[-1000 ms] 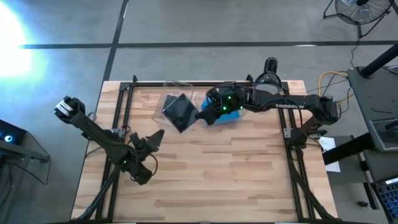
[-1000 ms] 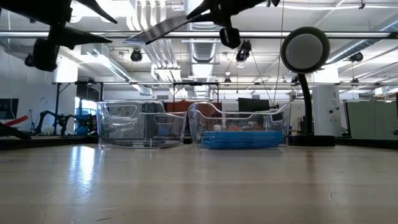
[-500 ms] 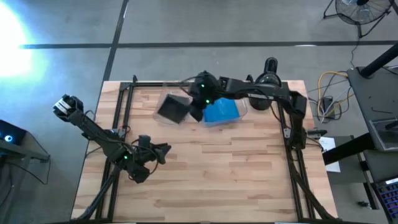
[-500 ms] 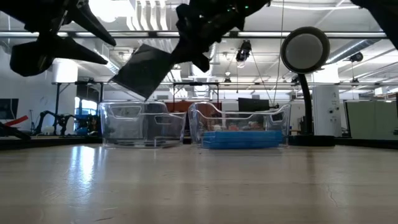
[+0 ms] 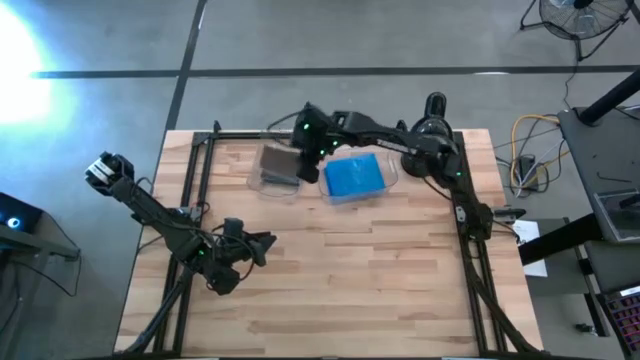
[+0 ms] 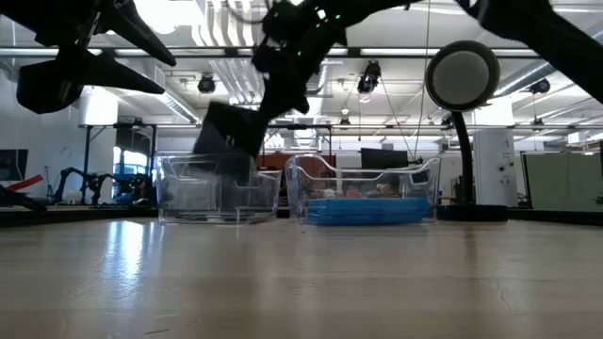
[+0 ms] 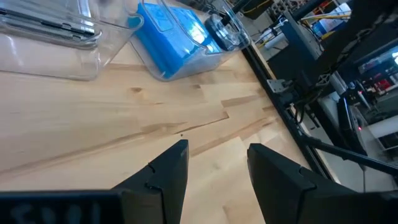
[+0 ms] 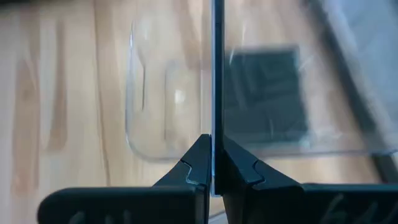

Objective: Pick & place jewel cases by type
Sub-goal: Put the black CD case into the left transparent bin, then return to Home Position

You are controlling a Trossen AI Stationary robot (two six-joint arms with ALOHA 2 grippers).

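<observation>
My right gripper (image 5: 308, 146) is shut on a dark grey jewel case (image 5: 280, 163), high over the left clear bin (image 5: 262, 183) at the table's far edge. In the right wrist view the case (image 8: 213, 74) shows edge-on between the fingers, with another dark case (image 8: 267, 96) lying flat in the bin below. Blue jewel cases (image 5: 355, 176) lie stacked in the right clear bin (image 6: 419, 179). My left gripper (image 5: 264, 240) hovers open over the table's near left part, touching nothing. My right gripper pinches the dark case between its two fingers (image 8: 198, 163) at one edge (image 8: 213, 146), coming from the table's right and slanting down. The case (image 6: 231, 139) is lifted clear and hangs tilted below the fingers. Its lower end (image 6: 215, 165) is about level with the bin's rim.
The two clear bins stand side by side at the far edge. A lamp with a round head (image 6: 462, 75) stands at the far right corner. Black frame rails (image 5: 468, 230) run along both table sides. Bare wood (image 5: 360, 270) spreads across the middle and near part.
My right gripper has carried the dark case toward the table's far edge and a little left, over the left bin, and lowered it. The case has tipped from nearly flat to steeply tilted. My left gripper has swung from pointing far-right to pointing right.
</observation>
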